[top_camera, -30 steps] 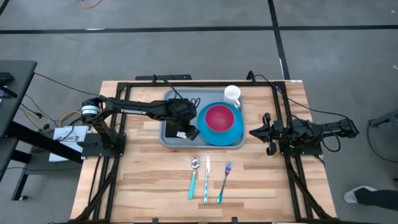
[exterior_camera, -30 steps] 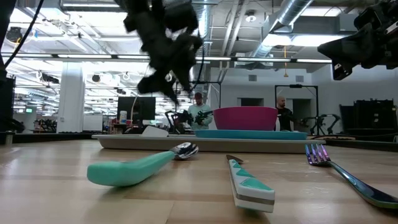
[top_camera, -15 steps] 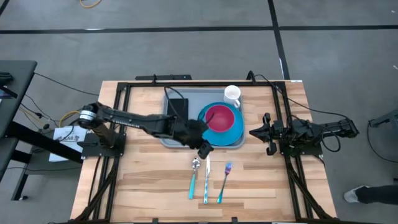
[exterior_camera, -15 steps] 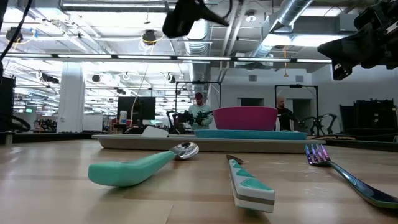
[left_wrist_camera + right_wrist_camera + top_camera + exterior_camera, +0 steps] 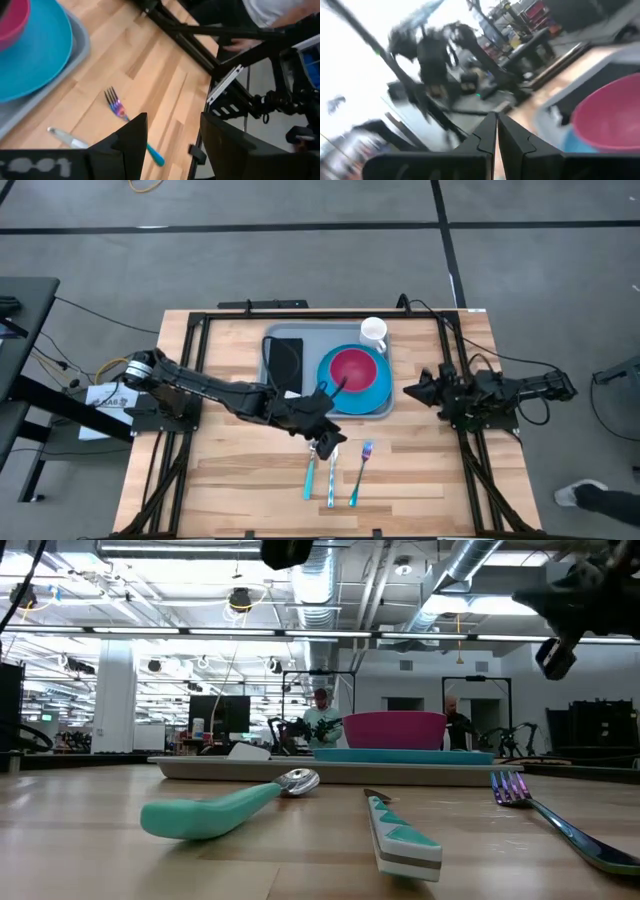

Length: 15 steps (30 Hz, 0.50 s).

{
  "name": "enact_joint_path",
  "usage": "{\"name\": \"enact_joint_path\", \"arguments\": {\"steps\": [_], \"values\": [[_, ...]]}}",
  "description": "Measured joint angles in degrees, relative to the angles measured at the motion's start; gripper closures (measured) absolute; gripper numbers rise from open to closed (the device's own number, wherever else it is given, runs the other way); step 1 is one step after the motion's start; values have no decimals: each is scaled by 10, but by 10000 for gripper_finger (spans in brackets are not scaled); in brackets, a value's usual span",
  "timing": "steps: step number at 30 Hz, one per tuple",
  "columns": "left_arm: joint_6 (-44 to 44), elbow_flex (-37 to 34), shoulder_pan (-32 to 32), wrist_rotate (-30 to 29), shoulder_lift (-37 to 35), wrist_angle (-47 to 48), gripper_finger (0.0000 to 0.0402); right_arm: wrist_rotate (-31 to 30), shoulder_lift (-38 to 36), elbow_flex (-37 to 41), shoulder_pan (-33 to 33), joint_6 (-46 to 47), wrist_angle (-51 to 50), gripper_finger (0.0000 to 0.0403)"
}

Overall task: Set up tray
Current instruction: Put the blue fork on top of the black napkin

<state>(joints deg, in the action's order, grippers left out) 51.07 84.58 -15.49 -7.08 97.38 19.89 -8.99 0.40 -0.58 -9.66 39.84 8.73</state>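
So we've got the tray (image 5: pixel 275 402) sitting at the table's far-middle, already carrying the blue plate (image 5: pixel 372 392), pink bowl (image 5: pixel 352 367) and mug (image 5: pixel 374 332). Our left gripper (image 5: pixel 326 442) hangs part open right over the spoon (image 5: pixel 310 470), probably next in line. Knife (image 5: pixel 332 477) and fork (image 5: pixel 360 473) lie close alongside, so it's tight there. Right gripper (image 5: pixel 413 391) waits pinched shut, beside the tray's right edge.

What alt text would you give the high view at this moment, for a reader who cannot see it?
Seen from above, the left gripper, fingers open, hovers over a spoon, knife and fork lined up on the wooden table. Behind them, a grey-blue tray holds a blue plate with a pink bowl, a white mug and a black rectangular item. The right gripper waits, shut, beside the tray.
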Motion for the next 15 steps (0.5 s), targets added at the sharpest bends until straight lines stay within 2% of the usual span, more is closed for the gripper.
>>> {"name": "enact_joint_path", "arguments": {"steps": [3, 9, 15], "values": [[12, 0, 0, -15, 0, 17, 232, -1, 0, 0, 4, 85, 17, 392], [31, 0, 6, -22, 0, 56, 233, -1, 0, 0, 0, 194, 19, 392], [80, -13, 7, -54, 1, 78, 233, -29, 15, 0, -18, 215, 14, 392]]}}
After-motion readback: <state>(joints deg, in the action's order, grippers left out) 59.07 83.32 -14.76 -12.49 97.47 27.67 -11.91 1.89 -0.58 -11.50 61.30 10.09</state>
